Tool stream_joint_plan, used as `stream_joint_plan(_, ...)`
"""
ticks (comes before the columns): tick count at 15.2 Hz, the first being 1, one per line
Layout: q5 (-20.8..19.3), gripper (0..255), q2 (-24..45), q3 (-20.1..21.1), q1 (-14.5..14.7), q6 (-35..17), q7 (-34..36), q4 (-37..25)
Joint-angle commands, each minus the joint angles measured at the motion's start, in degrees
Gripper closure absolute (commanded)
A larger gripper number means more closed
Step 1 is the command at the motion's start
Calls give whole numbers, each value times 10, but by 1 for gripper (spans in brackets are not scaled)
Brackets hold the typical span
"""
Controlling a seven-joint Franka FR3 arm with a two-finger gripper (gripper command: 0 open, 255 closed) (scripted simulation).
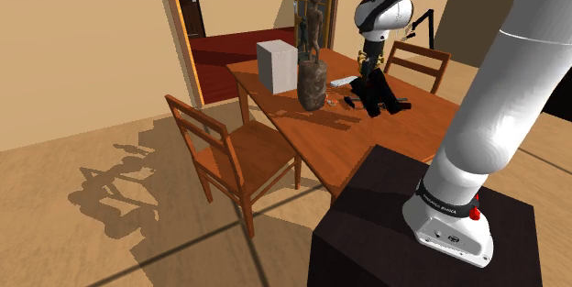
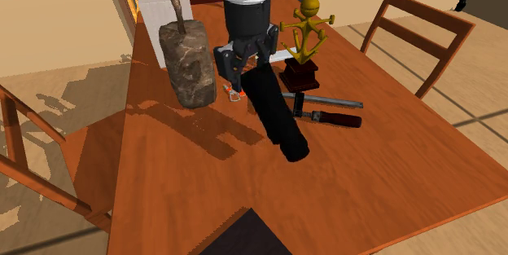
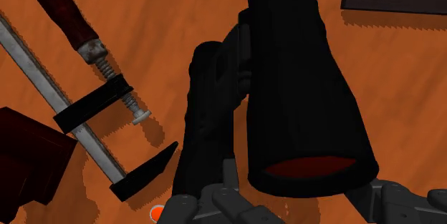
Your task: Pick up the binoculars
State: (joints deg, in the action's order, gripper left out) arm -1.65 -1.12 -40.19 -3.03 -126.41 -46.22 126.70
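The binoculars (image 2: 277, 119) hang slanted over the middle of the surface (image 2: 391, 188), just beside the clamp (image 2: 326, 103). They probably tilt because they are caught by one end. The gripper (image 2: 251, 64) is pinched onto one barrel; whether the low end touches the surface, I cannot tell.

Brightly, warmly lit throughout. In the shoulder view, hard-edged shadows of the chair (image 1: 229, 157) thrown over the floor (image 1: 55, 239) at lower left. In the second exterior view, dark shadow streaks across the table (image 2: 366, 188) left of centre. Close up, crisp edges, the binoculars (image 3: 301, 79) almost flat black.
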Motion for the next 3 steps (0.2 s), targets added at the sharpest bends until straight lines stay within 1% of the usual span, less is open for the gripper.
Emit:
stream_joint_plan(1,-8,255,-11,1,0,14,5,-7)
stream_joint_plan(3,-8,255,-11,1,0,16,5,-8)
